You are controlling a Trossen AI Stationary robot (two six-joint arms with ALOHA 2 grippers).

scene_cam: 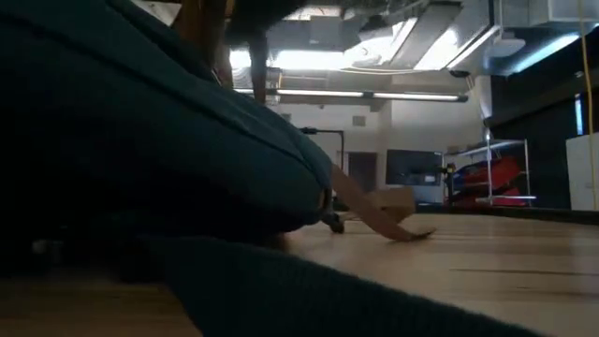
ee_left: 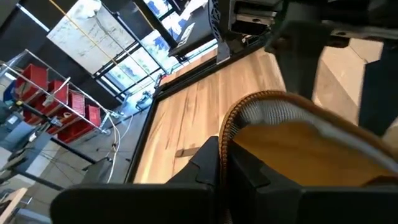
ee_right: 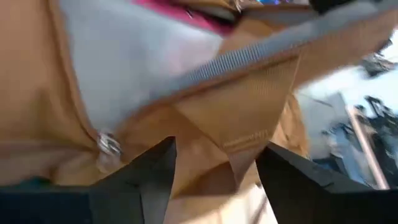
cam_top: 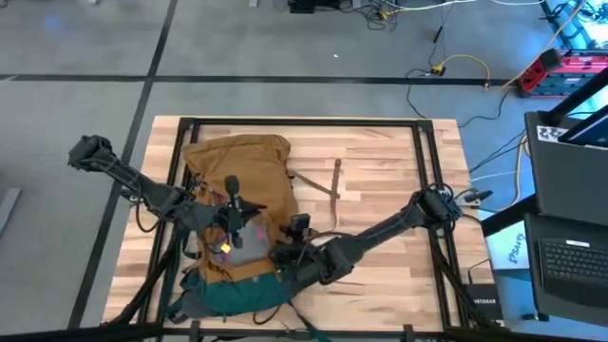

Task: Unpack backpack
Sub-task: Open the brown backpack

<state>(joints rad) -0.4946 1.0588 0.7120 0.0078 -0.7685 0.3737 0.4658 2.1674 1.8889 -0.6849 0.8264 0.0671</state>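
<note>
The tan-brown backpack [cam_top: 242,190] lies flat on the wooden table [cam_top: 380,161], its teal base [cam_top: 237,294] toward the near edge. That base fills the left of the low view [scene_cam: 140,140]. My left gripper [cam_top: 231,226] is over the middle of the pack, shut on the rim of its opening. My right gripper [cam_top: 285,255] is at the pack's right side, open. Its fingers stand either side of a tan webbing tab [ee_right: 249,134] below the grey lining [ee_right: 137,56]. Something pink [ee_right: 186,9] shows inside the opening. My left gripper pinches the zipped rim of the backpack's opening [ee_left: 225,146] between its two fingers, tan cloth outside and grey lining inside. The rim arches up from the fingers and holds the opening raised above the rest of the pack, which lies on the table.
A loose tan strap [cam_top: 334,185] trails from the pack onto the bare wood on the right; its end shows in the low view [scene_cam: 384,220]. A black frame [cam_top: 423,161] runs round the table. The right half of the table holds nothing else.
</note>
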